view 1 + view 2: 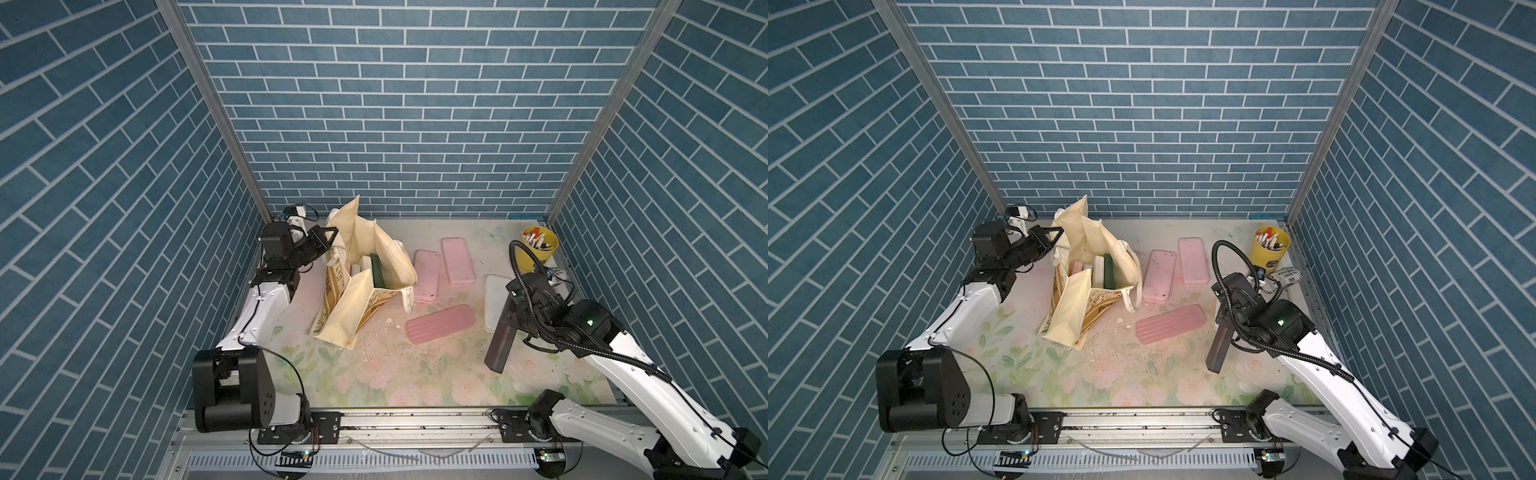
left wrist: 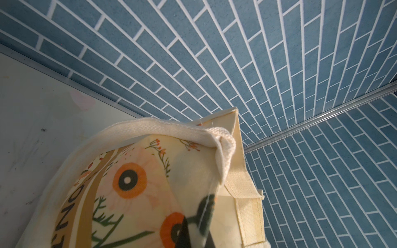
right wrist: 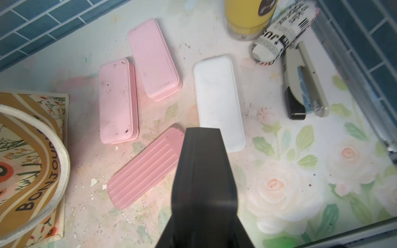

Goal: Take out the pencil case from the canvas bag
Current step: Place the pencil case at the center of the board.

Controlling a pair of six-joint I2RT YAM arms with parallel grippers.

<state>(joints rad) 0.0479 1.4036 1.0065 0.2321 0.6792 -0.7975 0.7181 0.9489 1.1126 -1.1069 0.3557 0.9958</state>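
The cream canvas bag point(image 1: 386, 253) point(image 1: 1096, 245) stands open at the back left of the table. My left gripper point(image 1: 332, 235) point(image 1: 1059, 232) is shut on its upper rim beside a handle and holds that side up; in the left wrist view the floral cloth point(image 2: 139, 182) covers the jaws. A dark green case point(image 1: 377, 270) point(image 1: 1109, 270), a white one point(image 1: 1098, 270) and a pink one point(image 1: 1077, 266) stand inside the bag. My right gripper point(image 1: 513, 303) point(image 1: 1225, 313) point(image 3: 204, 238) is shut on a black pencil case point(image 1: 500, 336) point(image 1: 1219, 345) point(image 3: 204, 171), which hangs end-down above the table's right side.
Two smooth pink cases point(image 1: 426, 276) point(image 1: 457, 259), a ribbed pink one point(image 1: 440, 324) and a white one point(image 3: 219, 103) lie right of the bag. A yellow pen pot point(image 1: 539, 245), a printed roll point(image 3: 279, 38) and a stapler point(image 3: 305, 85) sit at the back right. Crumbs litter the floral mat.
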